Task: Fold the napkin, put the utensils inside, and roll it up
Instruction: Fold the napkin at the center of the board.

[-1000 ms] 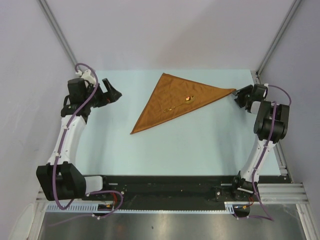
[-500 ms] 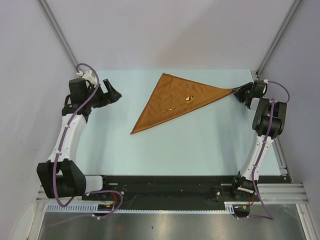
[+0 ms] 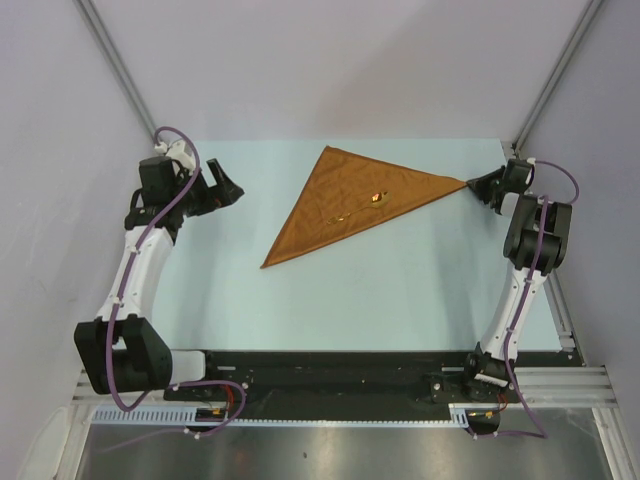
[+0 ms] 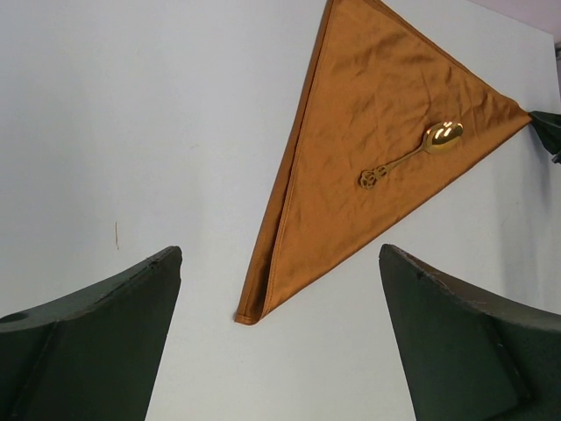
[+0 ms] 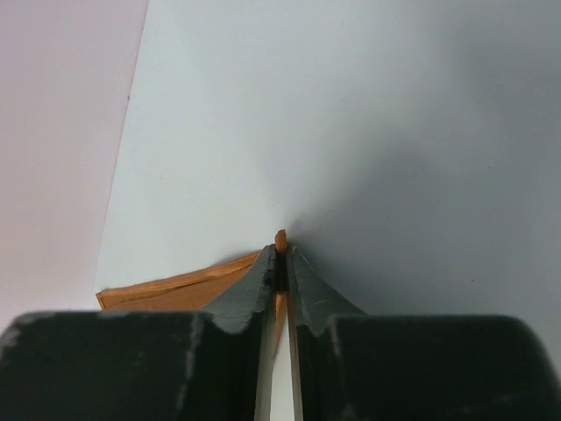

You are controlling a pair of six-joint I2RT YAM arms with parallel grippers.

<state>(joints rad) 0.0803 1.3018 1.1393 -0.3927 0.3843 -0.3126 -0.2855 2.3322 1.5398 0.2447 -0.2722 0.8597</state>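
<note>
The rust-orange napkin [image 3: 350,205] lies folded into a triangle on the pale table, also seen in the left wrist view as the napkin [image 4: 368,149]. On it rests the gold spoon [image 3: 362,208], the spoon [image 4: 412,156] lying slantwise with its bowl up and to the right. My right gripper [image 3: 478,184] is shut on the napkin's right corner; the corner tip [image 5: 280,239] pokes out between the fingertips. My left gripper [image 3: 232,189] hovers wide open left of the napkin, touching nothing, its fingers [image 4: 88,333] framing the napkin's lower corner [image 4: 250,316].
Grey walls enclose the table on three sides, with metal frame bars [image 3: 115,60] at the back corners. A black rail [image 3: 330,375] with the arm bases runs along the near edge.
My right gripper has slid slightly back and closed on the napkin's right corner. The left arm, napkin and spoon have not moved.
</note>
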